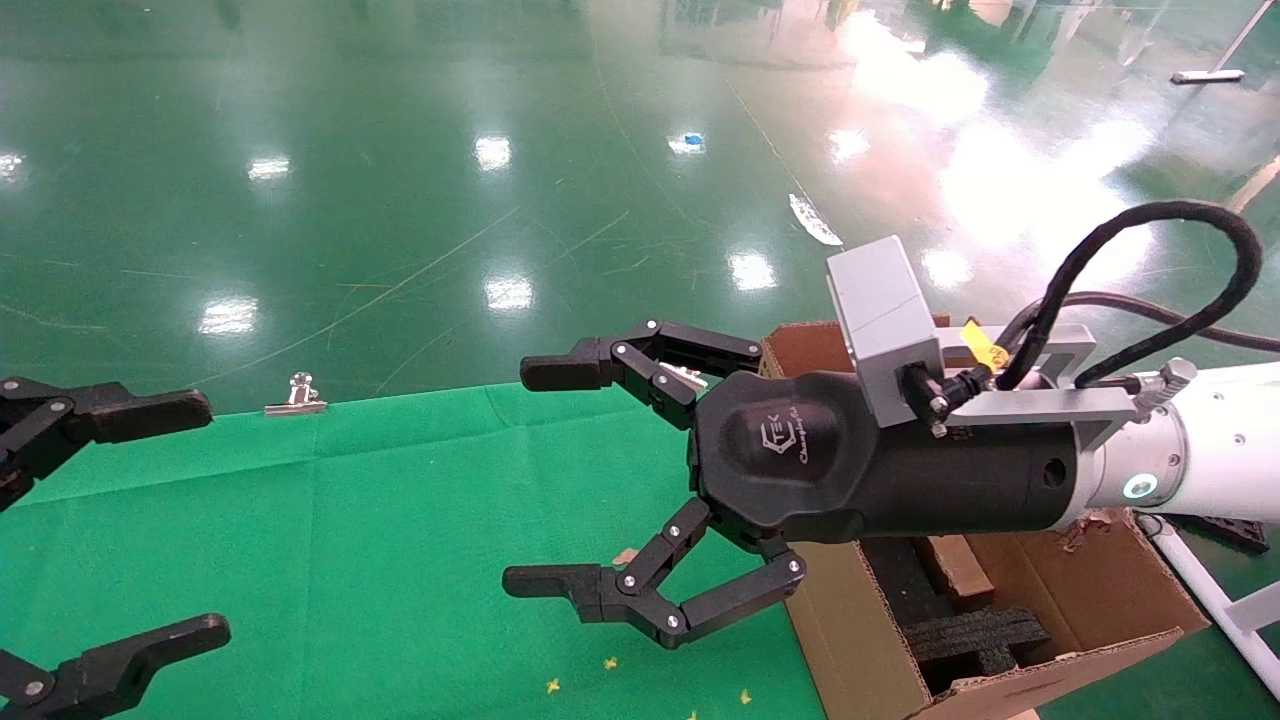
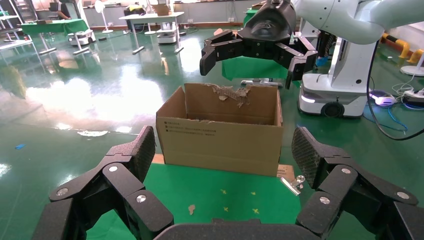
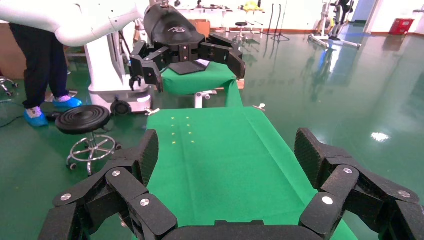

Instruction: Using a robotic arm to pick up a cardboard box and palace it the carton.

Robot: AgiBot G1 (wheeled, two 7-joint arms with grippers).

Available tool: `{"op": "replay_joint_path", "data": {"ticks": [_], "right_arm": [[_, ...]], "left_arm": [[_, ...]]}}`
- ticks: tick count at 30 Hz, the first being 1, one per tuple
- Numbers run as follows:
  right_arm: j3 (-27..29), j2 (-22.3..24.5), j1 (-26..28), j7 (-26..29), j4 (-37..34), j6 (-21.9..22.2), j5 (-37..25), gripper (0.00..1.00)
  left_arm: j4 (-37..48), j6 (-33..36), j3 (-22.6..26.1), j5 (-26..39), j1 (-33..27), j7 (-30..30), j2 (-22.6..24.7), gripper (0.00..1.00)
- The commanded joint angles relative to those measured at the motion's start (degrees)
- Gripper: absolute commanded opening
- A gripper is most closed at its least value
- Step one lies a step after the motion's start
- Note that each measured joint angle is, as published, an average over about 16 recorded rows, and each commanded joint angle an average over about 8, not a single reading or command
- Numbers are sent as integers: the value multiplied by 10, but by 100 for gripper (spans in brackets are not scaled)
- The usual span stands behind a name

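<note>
Right tool (image 1: 560, 480): jaws spread wide, empty, hovering over the green tabletop (image 1: 350, 560), pointing toward 9 o'clock.
Carton (image 1: 1090, 600): at 3 o'clock of that tool, touching the tabletop edge, under the right wrist.
Cardboard box (image 1: 955, 565): seemingly inside the carton beside black foam (image 1: 975, 635); long axis unclear.
Left tool (image 1: 120, 520): spread open, empty, far from the carton.

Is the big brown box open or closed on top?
Open. The carton has its flaps standing up, one torn ragged, and the head view looks straight down into it at black foam blocks inside.
</note>
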Motion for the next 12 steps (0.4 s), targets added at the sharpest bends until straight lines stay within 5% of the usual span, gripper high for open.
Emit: {"op": "replay_joint_path", "data": {"ticks": [1, 12], "right_arm": [[0, 0, 0, 0, 0, 0, 0, 100], [0, 0, 0, 0, 0, 0, 0, 100]], "left_arm": [[0, 0, 0, 0, 0, 0, 0, 100], [0, 0, 0, 0, 0, 0, 0, 100]]}}
